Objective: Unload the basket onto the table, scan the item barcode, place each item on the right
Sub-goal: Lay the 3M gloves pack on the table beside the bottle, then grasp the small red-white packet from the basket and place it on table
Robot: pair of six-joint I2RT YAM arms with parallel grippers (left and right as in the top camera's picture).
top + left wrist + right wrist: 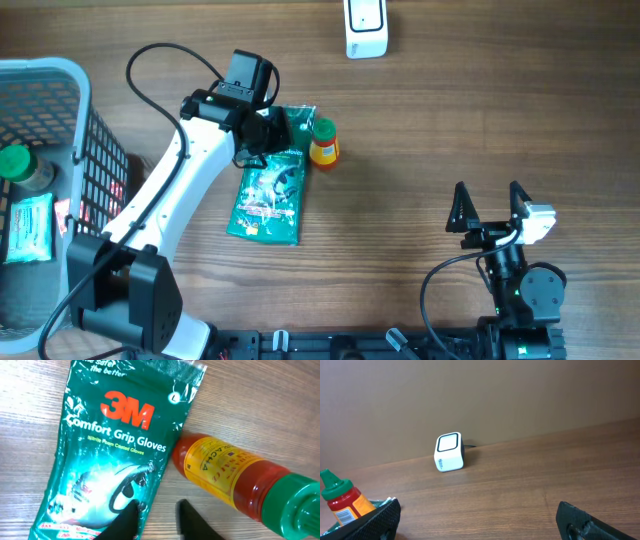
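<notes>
Starting from overhead: can see the left gripper (280,133) over the top end of the glove packet (268,200), flat on the table (450,110), with a sauce bottle (324,143) standing just beside it on the right. Scanner (366,28) up at the far edge, well apart from both. Basket (85,130) off to the left with more stuff inside. Right gripper (488,192) low on the right, jaws wide apart, holding nothing.

Over to the left wrist cam: two fingers a little apart, bare wood between, clamped on nothing, one tip over the packet's edge. No barcode anywhere on the printed front, so probably on the back. No telling yet whether to scan packet or bottle, tbh.

Right wrist cam: looking straight across at the scanner's window, bottle at lower left.

For the pickup, assuming the packet: pinch the edge firmly (slippery film!), lift clear of the bottle, then turn the code side squarely toward the window without crumpling it.
</notes>
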